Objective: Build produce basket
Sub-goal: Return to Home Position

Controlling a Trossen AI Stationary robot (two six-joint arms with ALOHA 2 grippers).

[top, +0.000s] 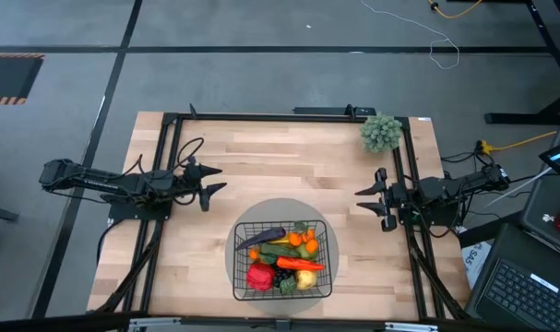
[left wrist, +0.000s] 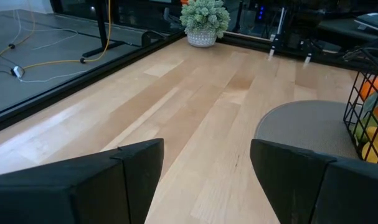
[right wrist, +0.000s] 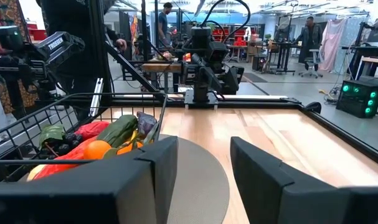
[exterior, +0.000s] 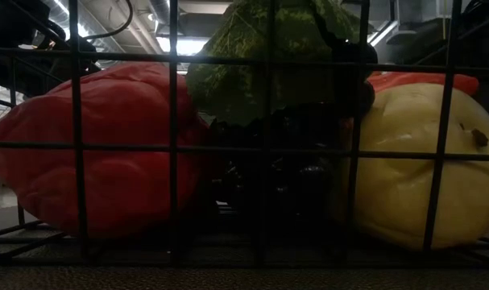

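Observation:
The black wire-mesh basket (top: 282,260) stands on a grey round mat (top: 252,221) near the table's near edge, filled with toy produce: red pepper (top: 260,275), purple eggplant (top: 266,234), oranges (top: 303,242), carrot (top: 300,265), black grapes (top: 281,274) and green pieces. The low view looks through the mesh at the pepper (exterior: 99,153), the grapes (exterior: 280,173) and a yellow fruit (exterior: 409,169). My left gripper (top: 215,180) hovers open at the table's left, my right gripper (top: 367,201) open at its right; both touch nothing.
A grey-green bushy ball (top: 380,133) sits at the table's far right corner. The black frame (top: 289,116) runs around the table. Bare wood lies between the two grippers, beyond the mat. People and equipment stand in the room behind.

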